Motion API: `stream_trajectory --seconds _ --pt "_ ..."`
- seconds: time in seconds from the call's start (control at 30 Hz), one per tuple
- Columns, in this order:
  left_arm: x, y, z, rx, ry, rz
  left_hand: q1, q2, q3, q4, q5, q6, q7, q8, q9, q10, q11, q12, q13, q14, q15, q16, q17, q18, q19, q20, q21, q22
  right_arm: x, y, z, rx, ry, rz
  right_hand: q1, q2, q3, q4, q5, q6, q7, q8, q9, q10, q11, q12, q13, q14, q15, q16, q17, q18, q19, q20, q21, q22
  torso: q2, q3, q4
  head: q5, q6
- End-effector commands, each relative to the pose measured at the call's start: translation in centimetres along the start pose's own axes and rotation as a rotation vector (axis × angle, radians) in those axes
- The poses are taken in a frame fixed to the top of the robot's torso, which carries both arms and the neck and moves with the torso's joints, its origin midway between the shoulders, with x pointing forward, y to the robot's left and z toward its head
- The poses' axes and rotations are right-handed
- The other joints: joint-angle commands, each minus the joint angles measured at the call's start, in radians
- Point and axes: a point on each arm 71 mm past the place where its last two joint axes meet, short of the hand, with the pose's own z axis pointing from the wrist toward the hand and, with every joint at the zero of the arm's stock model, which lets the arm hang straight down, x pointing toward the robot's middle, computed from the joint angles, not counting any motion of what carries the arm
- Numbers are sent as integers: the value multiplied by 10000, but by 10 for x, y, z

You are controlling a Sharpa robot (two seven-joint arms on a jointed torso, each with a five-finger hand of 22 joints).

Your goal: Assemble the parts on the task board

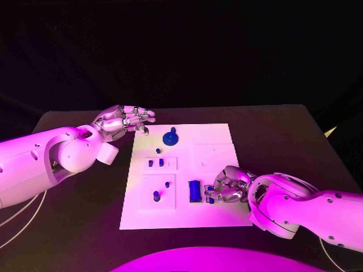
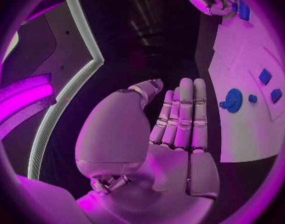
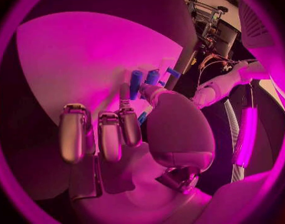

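Observation:
The white task board [image 1: 210, 148] lies mid-table. A round blue part with a knob [image 1: 171, 137] stands near its far edge; it also shows in the left wrist view [image 2: 233, 100]. Two small blue parts [image 1: 155, 163] sit in a raised plate, and another [image 1: 156, 196] stands nearer the front. My right hand [image 1: 229, 186] hovers over the board's front right and pinches a small blue part [image 1: 209, 194] between thumb and finger, beside a taller blue part [image 1: 194, 191]. Blue parts [image 3: 152, 77] stand just past its fingertips. My left hand [image 1: 126, 120] hovers off the board's far left corner, fingers part open, holding nothing.
The black table [image 1: 296, 136] runs round the board on all sides, with bare room to the right and at the back. Thin cables [image 1: 18, 218] trail near the table's front left edge under my left arm.

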Motion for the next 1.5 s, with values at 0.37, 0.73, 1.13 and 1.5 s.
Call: stream_trajectory --seconds 0.37,0.73,1.13,1.5 --pt "1 0 0 -85 211 56 59 39 31 16 -13 -80 114 32 7 -71 25 41 -17 -96 16 -48 8 48 37 -1 -52 -15 2 2 1 -120 124 -59 -631 -59 -27 52 -872 -77 67 53 85 235 -21 86 1549 951 3 57 2179 -168 466 -23 6 2146 3 3 1 62 9" --pt "-1 1 0 -213 108 151 66 51 37 18 -11 -82 116 34 7 -76 26 43 -19 -96 16 -48 8 48 39 -1 -53 -16 2 4 -1 -288 55 6 -945 -111 -159 76 -1106 -99 75 80 108 222 -10 65 1541 947 12 50 2162 -158 448 -14 -48 2132 8 31 -9 79 -11" --pt "-1 2 1 -259 86 184 62 59 38 28 -11 -85 119 35 6 -80 29 44 -21 -95 19 -46 9 48 41 0 -55 -16 2 -2 -8 -543 539 -151 -446 -458 -407 -348 -1046 -153 68 141 162 215 -16 61 1550 944 7 45 2152 -154 434 -22 -72 2126 -9 5 -8 52 -9" --pt "-3 2 1 -286 47 201 62 59 38 28 -11 -85 119 35 6 -80 29 44 -21 -95 19 -46 9 48 41 0 -55 -16 3 -7 -10 -509 978 -422 -337 -518 -519 -407 -838 -165 65 147 170 213 -20 60 1553 942 5 41 2143 -152 428 -21 -83 2124 2 -6 14 41 14"
